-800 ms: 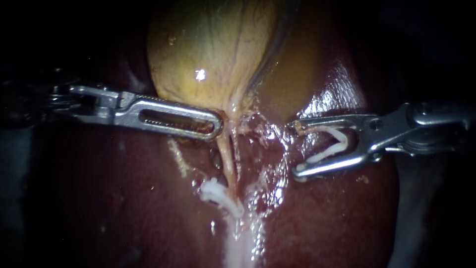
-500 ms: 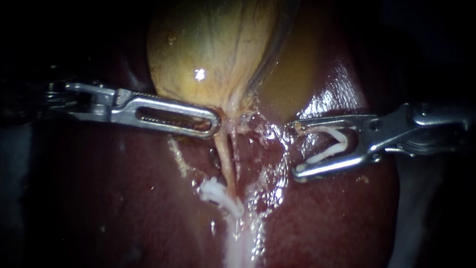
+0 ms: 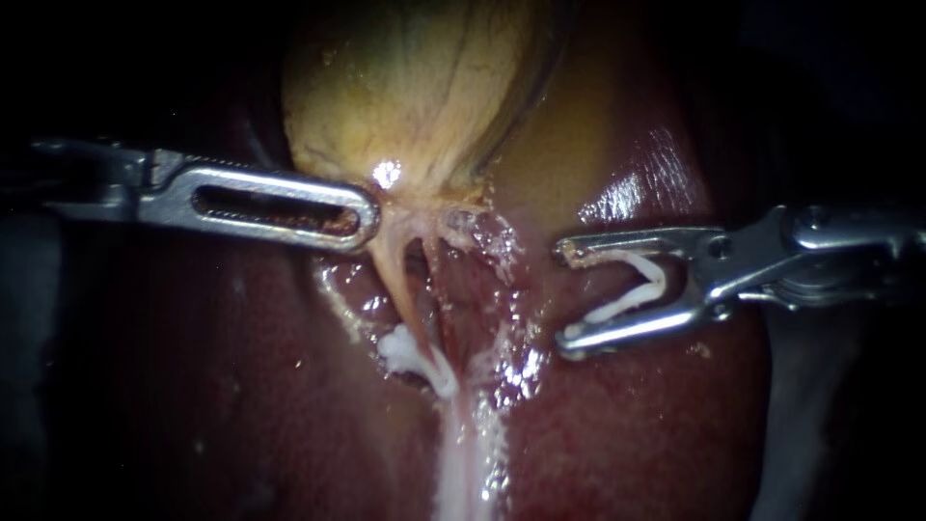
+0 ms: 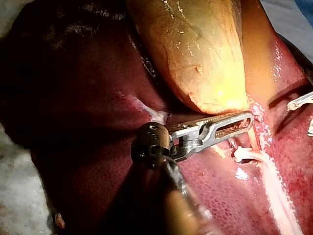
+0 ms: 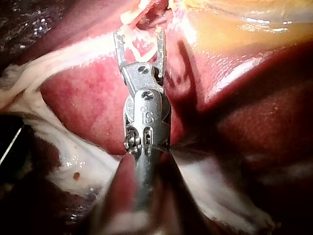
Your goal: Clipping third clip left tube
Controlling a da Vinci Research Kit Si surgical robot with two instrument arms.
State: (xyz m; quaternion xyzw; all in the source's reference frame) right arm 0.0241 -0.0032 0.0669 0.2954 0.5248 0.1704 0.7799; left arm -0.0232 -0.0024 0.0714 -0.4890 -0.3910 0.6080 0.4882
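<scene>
My left instrument [image 3: 369,218] comes in from the left, its slotted jaws shut on the neck of the yellow gallbladder [image 3: 415,87] and drawing it leftward. Two thin tubes run down from the neck; the left tube [image 3: 397,282] is taut and carries a white clip [image 3: 413,355] at its lower end. My right instrument [image 3: 567,296] stands to the right of the tubes, apart from them. Its jaws are spread wide with an open white clip [image 3: 641,285] seated between them. The left wrist view shows the left instrument [image 4: 247,119] under the gallbladder's tip, the right wrist view the loaded instrument [image 5: 140,35].
Dark red liver [image 3: 637,434] surrounds the site, wet and glistening. A pale white strand [image 3: 463,463] runs down from the clipped tube. Torn filmy tissue [image 3: 482,236] lies between the tubes and my right instrument.
My left instrument has pulled the gallbladder neck left and slightly up, stretching the tubes and dragging the clipped end leftward. My right instrument has crept a little to the left, still holding its clip.
</scene>
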